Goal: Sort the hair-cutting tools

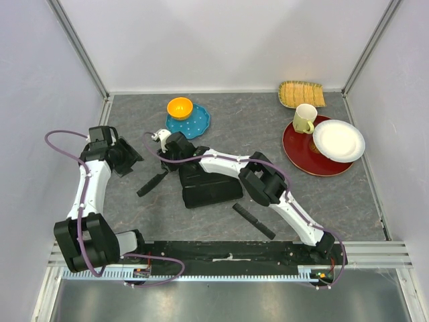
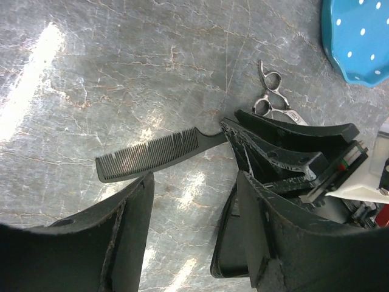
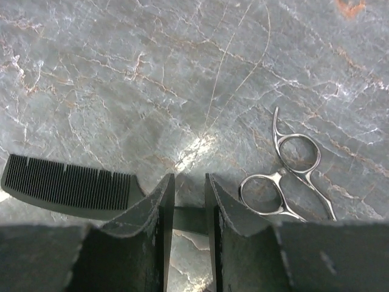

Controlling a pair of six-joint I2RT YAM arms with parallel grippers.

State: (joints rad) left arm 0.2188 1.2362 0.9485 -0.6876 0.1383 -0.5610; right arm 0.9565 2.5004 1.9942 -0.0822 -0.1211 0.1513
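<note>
Far left, the left gripper (image 2: 194, 182) hangs with its jaws spread wide and nothing between them, just short of the toothed end of a long, narrow black plastic comb (image 2: 152, 155) lying flat on the table. In the overhead view the comb's long axis runs from lower left to upper right, with the teeth toward the left arm and the handle toward the right gripper (image 3: 189, 185). The right gripper is the nearer of the two. Its jaws are drawn narrow directly over the handle (whether they actually pinch it cannot be told from these views).

Just right of that handle lies a pair of slim silver metal scissors (image 3: 282, 176), with the finger rings in plain sight and the blades hidden behind the claw. Further right sits a flat black rectangular zip case (image 1: 211, 188), partly under the right arm. A second black plastic comb (image 1: 253, 220) lies well apart toward the front edge. No second pair of scissors is visible.

The grey marbled tabletop (image 1: 255, 134) is flat and glossy. A teal dotted plate (image 1: 200, 124) carrying an orange bowl (image 1: 179, 107) stands at the back, and a red plate (image 1: 305, 161) sits at right, all within white walls.
</note>
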